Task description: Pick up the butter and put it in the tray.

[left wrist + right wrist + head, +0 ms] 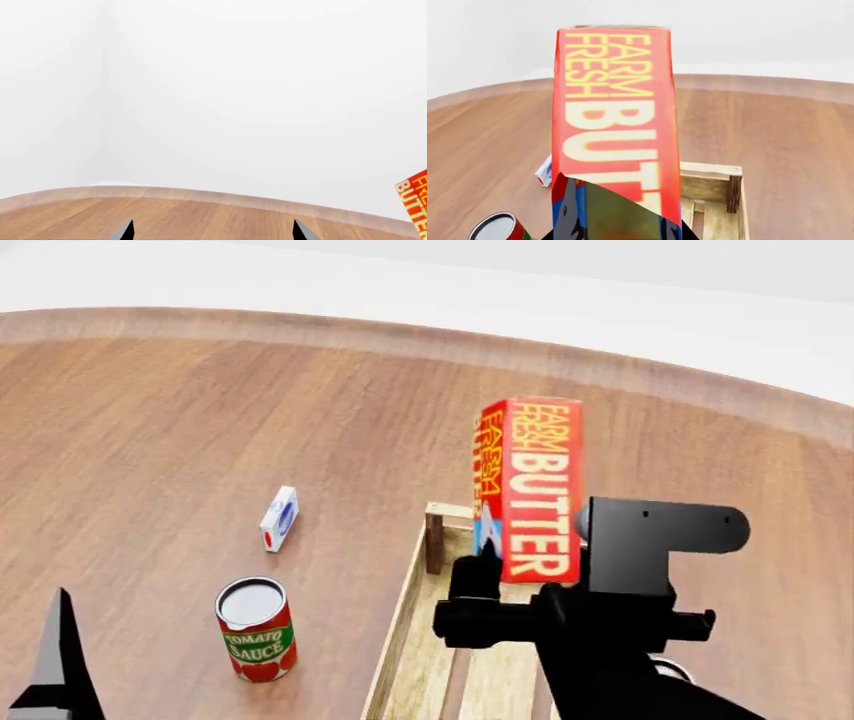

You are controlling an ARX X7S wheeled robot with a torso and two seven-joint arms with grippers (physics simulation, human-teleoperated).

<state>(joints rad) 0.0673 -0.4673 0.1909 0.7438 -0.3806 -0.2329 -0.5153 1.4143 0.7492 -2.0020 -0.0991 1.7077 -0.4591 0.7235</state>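
Observation:
The butter [534, 485] is a red carton with yellow and white lettering. It stands upright in my right gripper [497, 575], which is shut on its lower end and holds it in the air above the far end of the tray [400, 640]. It fills the right wrist view [617, 115], with the tray's far corner [710, 182] behind it. The tray is a pale wood crate with a slatted bottom. My left gripper [213, 231] is open and empty over bare table; the butter's edge [417, 200] shows at that view's side.
A tomato sauce can [256, 630] stands left of the tray, and a small white box [279, 519] lies beyond it. The can's top [494, 227] shows in the right wrist view. The round wooden table's far edge [400, 340] curves behind.

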